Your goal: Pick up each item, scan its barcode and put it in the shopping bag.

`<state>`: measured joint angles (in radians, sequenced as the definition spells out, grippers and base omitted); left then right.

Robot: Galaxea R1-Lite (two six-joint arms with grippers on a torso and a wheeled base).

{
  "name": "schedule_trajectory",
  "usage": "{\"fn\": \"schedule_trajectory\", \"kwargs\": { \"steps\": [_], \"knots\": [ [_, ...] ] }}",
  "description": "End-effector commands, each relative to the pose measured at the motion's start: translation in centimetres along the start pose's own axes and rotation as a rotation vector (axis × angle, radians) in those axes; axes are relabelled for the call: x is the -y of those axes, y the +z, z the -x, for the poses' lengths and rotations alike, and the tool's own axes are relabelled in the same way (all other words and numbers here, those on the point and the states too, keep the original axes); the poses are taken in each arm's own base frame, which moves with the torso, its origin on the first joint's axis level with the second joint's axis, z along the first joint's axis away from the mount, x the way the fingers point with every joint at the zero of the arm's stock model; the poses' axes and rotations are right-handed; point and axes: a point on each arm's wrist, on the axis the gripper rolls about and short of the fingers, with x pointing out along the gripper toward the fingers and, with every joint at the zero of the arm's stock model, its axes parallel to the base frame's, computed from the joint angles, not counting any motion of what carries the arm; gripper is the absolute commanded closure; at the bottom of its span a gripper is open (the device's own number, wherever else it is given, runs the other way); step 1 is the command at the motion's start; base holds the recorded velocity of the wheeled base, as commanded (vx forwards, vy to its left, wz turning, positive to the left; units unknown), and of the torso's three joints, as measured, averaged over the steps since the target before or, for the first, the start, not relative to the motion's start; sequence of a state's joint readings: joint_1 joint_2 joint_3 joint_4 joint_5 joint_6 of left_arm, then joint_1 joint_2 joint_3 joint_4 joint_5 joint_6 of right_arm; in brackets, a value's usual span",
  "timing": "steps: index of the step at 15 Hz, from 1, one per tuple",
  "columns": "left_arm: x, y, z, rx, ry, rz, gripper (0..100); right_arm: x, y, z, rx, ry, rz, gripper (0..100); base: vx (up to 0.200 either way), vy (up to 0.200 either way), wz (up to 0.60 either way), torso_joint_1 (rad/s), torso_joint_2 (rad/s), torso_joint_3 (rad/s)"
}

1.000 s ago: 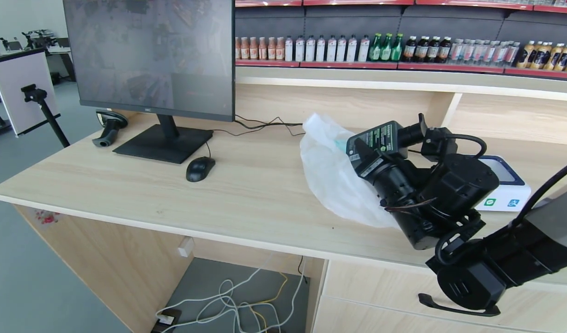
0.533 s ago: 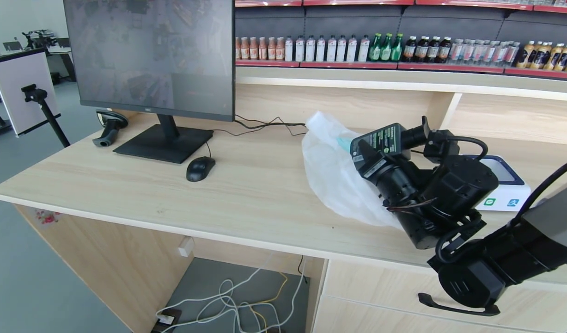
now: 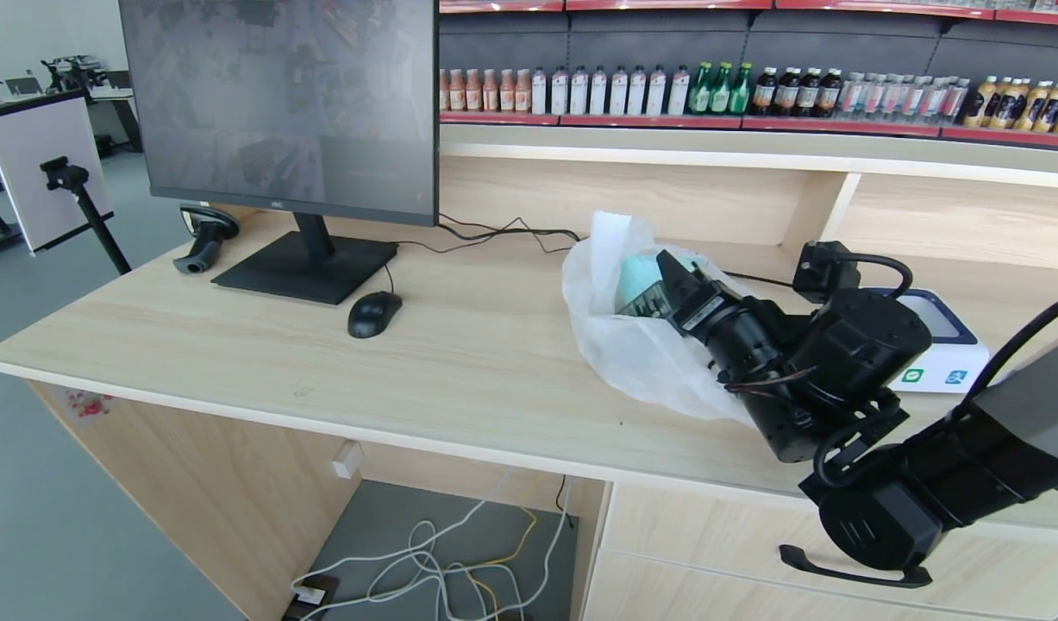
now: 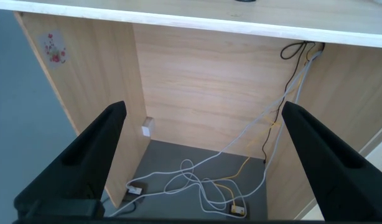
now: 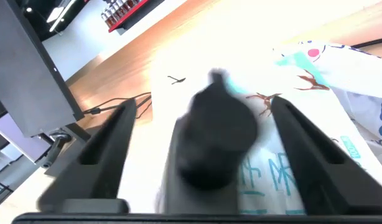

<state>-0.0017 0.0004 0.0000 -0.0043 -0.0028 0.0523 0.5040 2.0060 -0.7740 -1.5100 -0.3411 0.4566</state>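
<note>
Your right gripper (image 3: 677, 267) sits jaws wide in the white plastic shopping bag (image 3: 632, 354), dark blurred item (image 5: 216, 140) between them. Withdraw toward four o'clock without snagging.

Bag (image 3: 629, 362) at right gripper (image 3: 677, 266): thin translucent white plastic, crinkled. Counter (image 3: 460, 345) below: pale wood grain, smooth, matt.

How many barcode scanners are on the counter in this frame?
2. A handheld scanner stands beside the monitor stand, on the robot's left. A white box scanner sits at the robot's right, partly covered by the right arm. The arm could hide more.
</note>
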Motion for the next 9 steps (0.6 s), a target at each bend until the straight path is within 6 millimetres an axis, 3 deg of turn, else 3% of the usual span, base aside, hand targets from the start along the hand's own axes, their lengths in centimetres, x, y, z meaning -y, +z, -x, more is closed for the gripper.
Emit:
{"fn": "schedule_trajectory", "kwargs": {
  "steps": [1, 9],
  "knots": [
    [0.0, 0.0, 0.0, 0.001, 0.0, 0.0, 0, 0.02, -0.09, 0.01, -0.002, 0.0, 0.0, 0, 0.0, 0.0, 0.0, 0.0, 0.0, 0.0],
    [0.0, -0.04, 0.0, -0.004, 0.0, 0.003, 0, 0.04, 0.01, 0.3, 0.006, -0.001, 0.02, 0, 0.0, 0.0, 0.0, 0.0, 0.0, 0.0]
  ]
}}
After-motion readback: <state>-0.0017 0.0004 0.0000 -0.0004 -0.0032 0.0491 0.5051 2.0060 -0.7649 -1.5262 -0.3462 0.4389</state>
